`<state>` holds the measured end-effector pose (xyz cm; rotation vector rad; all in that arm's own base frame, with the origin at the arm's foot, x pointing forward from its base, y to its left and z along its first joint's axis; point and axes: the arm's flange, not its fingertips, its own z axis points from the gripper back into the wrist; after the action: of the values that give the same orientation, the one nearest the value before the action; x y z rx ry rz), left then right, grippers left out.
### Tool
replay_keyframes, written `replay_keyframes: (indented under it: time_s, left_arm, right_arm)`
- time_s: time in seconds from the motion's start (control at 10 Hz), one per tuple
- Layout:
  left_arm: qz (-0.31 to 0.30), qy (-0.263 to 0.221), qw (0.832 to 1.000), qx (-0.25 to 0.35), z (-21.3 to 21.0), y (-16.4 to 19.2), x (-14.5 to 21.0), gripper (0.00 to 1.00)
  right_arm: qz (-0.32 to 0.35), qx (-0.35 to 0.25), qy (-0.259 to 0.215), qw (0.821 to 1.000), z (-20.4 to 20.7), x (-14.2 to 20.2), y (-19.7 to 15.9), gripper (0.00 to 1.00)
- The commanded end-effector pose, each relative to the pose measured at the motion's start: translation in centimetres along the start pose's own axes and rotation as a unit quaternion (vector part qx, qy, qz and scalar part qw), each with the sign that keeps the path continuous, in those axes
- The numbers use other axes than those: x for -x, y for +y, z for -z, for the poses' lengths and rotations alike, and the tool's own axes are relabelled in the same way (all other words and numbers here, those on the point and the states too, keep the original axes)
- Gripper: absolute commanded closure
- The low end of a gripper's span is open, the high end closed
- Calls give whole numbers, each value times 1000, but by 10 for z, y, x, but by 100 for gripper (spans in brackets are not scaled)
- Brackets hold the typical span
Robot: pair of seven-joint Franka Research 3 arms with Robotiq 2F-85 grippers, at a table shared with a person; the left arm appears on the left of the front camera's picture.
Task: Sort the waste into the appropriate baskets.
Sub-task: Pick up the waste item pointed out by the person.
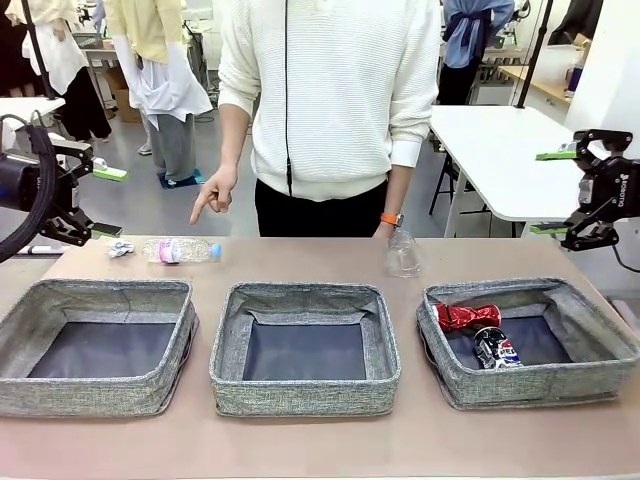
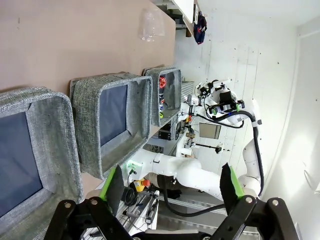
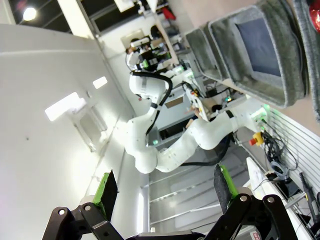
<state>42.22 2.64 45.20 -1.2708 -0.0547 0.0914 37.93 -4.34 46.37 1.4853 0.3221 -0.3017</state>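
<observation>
Three grey baskets stand in a row: left (image 1: 90, 395), middle (image 1: 300, 395), right (image 1: 530, 385). In the right one lie the red can (image 1: 467, 316) and the Pepsi can (image 1: 494, 348). The bottle (image 1: 183, 250) and the paper wad (image 1: 121, 248) rest on the table behind the left basket. A person's hand (image 1: 213, 195) points down at the bottle. Their other hand is at the clear container (image 1: 403, 253), seen too in the left wrist view (image 2: 151, 24). My left gripper (image 1: 108, 202) (image 2: 171, 185) hovers open at the far left. My right gripper (image 1: 552, 192) (image 3: 165, 187) hovers open at the far right.
The person stands at the far edge, centre. A white table (image 1: 500, 150) sits behind at right. The left wrist view looks along the basket row (image 2: 110, 120) to the right arm (image 2: 222, 102). The right wrist view catches the baskets (image 3: 280, 75) and the left arm (image 3: 145, 90).
</observation>
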Motion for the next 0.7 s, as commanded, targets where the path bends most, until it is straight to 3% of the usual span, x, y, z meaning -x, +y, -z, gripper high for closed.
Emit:
replay_keyframes:
  time_s: [0.0, 0.1, 0.2, 0.3, 0.5, 0.6]
  left_arm:
    - [0, 0, 1000, 0, 0, 0, 0, 0]
    - [115, 7, 983, -143, 2, -11, -22, 0]
    - [320, 2, 924, -210, 8, -27, -52, 0]
    - [447, 39, 858, -248, 14, -36, -72, 0]
    - [580, 22, 729, -363, 38, -50, -106, 0]
    - [594, 63, 688, -413, 56, -55, -114, 0]
  right_arm:
    - [-4, -4, -4, 1000, 1, -1, 3, 0]
    - [-4, -4, -4, 1000, 1, -1, 3, 0]
    - [-4, -4, -4, 1000, 1, -1, 3, 0]
    - [-4, -4, -4, 1000, 1, -1, 3, 0]
    - [-4, -4, -4, 1000, 1, -1, 3, 0]
    - [-4, -4, -4, 1000, 1, -1, 3, 0]
